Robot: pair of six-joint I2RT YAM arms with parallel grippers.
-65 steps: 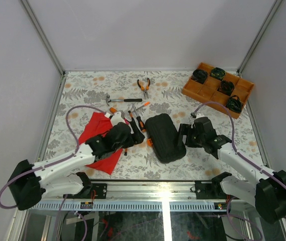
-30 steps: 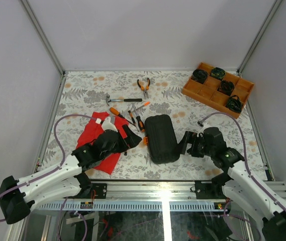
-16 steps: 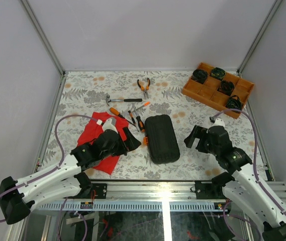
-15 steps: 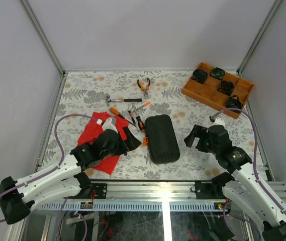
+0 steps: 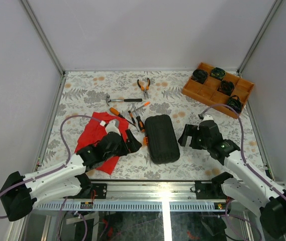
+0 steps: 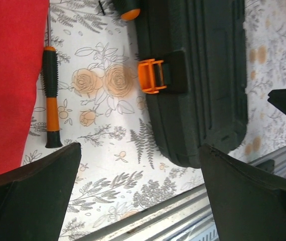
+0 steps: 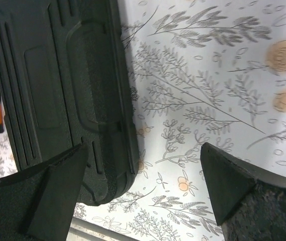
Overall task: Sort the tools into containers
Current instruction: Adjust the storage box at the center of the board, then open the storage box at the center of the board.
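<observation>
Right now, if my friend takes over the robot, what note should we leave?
Left fingers: open, empty, on the case's latch side.
Right fingers: open, empty, on its other side.
Case: shut, lying between the two arms.
Hammer, pliers, screwdrivers: loose on the table, beyond and left of the case.
Done: nothing sorted yet.
Left: open the case, put every tool in.

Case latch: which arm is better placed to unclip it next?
Left, probably. The orange latch sits on the left edge of the tool case, just ahead of the open left gripper and framed in its wrist view. The open right gripper faces the opposite, latchless edge.
</observation>
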